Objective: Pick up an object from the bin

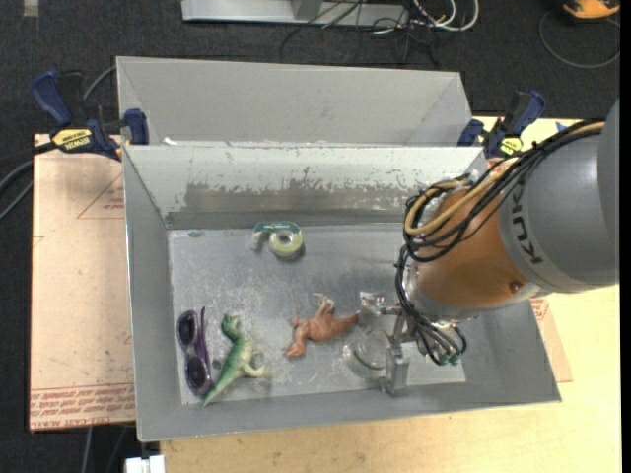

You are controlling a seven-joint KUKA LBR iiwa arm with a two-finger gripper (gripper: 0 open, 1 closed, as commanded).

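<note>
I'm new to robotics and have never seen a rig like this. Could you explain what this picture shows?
One camera looks down into a grey metal bin from above. The big grey and orange shape on the right is a robot arm reaching in. Its gripper hangs low over the bin floor, just right of an orange toy animal. Also lying there are a green toy dinosaur and purple sunglasses at the lower left, and a small roll of tape near the back wall. I cannot tell whether it holds anything.
</note>
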